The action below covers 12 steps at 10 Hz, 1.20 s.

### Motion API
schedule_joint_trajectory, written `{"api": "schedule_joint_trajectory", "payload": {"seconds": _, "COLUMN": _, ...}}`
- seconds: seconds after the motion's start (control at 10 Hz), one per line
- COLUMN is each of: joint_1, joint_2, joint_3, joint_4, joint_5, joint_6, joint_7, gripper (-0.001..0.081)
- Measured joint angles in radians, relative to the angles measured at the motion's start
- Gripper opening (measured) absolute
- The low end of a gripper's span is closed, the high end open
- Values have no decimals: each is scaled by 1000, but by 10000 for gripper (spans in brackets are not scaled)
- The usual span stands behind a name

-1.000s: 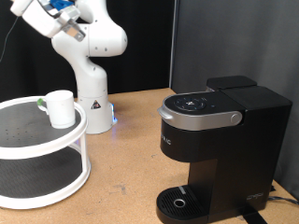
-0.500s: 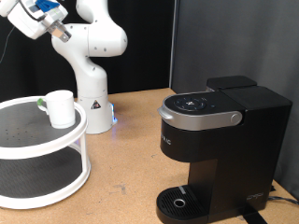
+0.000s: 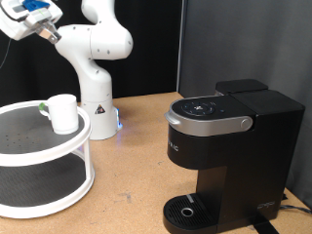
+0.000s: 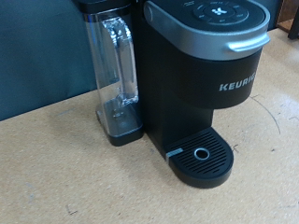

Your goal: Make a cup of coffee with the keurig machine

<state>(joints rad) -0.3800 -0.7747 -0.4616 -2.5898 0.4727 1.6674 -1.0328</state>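
The cup (image 3: 63,112) is a white mug standing on the top tier of a white round two-tier shelf (image 3: 58,156) at the exterior view's left. The black keurig machine (image 3: 229,146) stands at the right with its silver-handled lid shut and its round drip tray (image 3: 187,210) bare. The wrist view shows the machine (image 4: 201,65) from a distance, with its drip tray (image 4: 203,157) and clear water tank (image 4: 117,65). My gripper's hand (image 3: 29,15) is high at the exterior view's top left, far above the cup. Its fingers do not show in the wrist view.
A small green bit shows at the cup's handle, on its left side. The robot's white base (image 3: 96,117) stands behind the shelf. The brown tabletop (image 3: 136,166) lies between the shelf and the machine.
The hand has swung to the left and slightly up along the top edge of the exterior view. The cup and the machine have not moved.
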Motion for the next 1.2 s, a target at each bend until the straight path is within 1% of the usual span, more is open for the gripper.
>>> {"api": "schedule_joint_trajectory", "payload": {"seconds": 0.2, "joint_1": -12, "joint_2": 0, "joint_3": -38, "joint_4": 28, "joint_5": -52, "joint_6": -57, "joint_7": -11, "gripper": 0}}
{"api": "schedule_joint_trajectory", "payload": {"seconds": 0.5, "joint_1": -14, "joint_2": 2, "joint_3": -85, "joint_4": 47, "joint_5": -115, "joint_6": -74, "joint_7": -55, "gripper": 0}}
{"api": "schedule_joint_trajectory", "payload": {"seconds": 0.8, "joint_1": -14, "joint_2": 6, "joint_3": -119, "joint_4": 48, "joint_5": -165, "joint_6": -79, "joint_7": -95, "gripper": 0}}
{"api": "schedule_joint_trajectory", "payload": {"seconds": 1.0, "joint_1": -14, "joint_2": 11, "joint_3": -136, "joint_4": 28, "joint_5": -170, "joint_6": -75, "joint_7": -123, "gripper": 0}}
{"api": "schedule_joint_trajectory", "payload": {"seconds": 1.2, "joint_1": -14, "joint_2": 14, "joint_3": -143, "joint_4": -20, "joint_5": -173, "joint_6": -36, "joint_7": -152, "gripper": 0}}
